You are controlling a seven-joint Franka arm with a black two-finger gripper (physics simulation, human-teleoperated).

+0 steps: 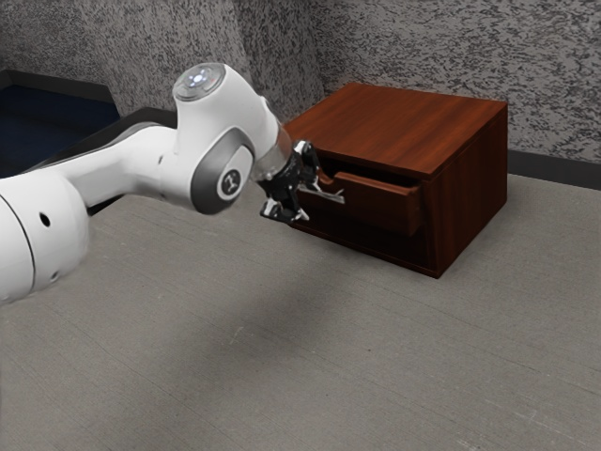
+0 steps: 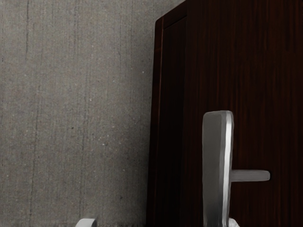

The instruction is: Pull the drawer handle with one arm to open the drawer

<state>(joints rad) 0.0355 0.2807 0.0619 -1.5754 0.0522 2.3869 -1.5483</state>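
Observation:
A dark red wooden cabinet [image 1: 404,122] stands on the floor at the exterior view's right. Its drawer [image 1: 376,199] is pulled partway out, with a dark gap showing above the drawer front. A grey bar handle [image 1: 327,194] sticks out from the drawer front. My black gripper [image 1: 299,188] is at the handle's end nearest the arm, open, with the bar between its fingers. In the wrist view the handle [image 2: 218,165] runs close in front of the drawer front [image 2: 265,94]. A pale fingertip [image 2: 86,222] shows well apart from the bar.
Grey carpet-like floor [image 1: 310,357] spreads around the cabinet. A speckled grey wall [image 1: 423,47] rises behind it. A dark raised platform [image 1: 56,122] lies behind the arm at the exterior view's left.

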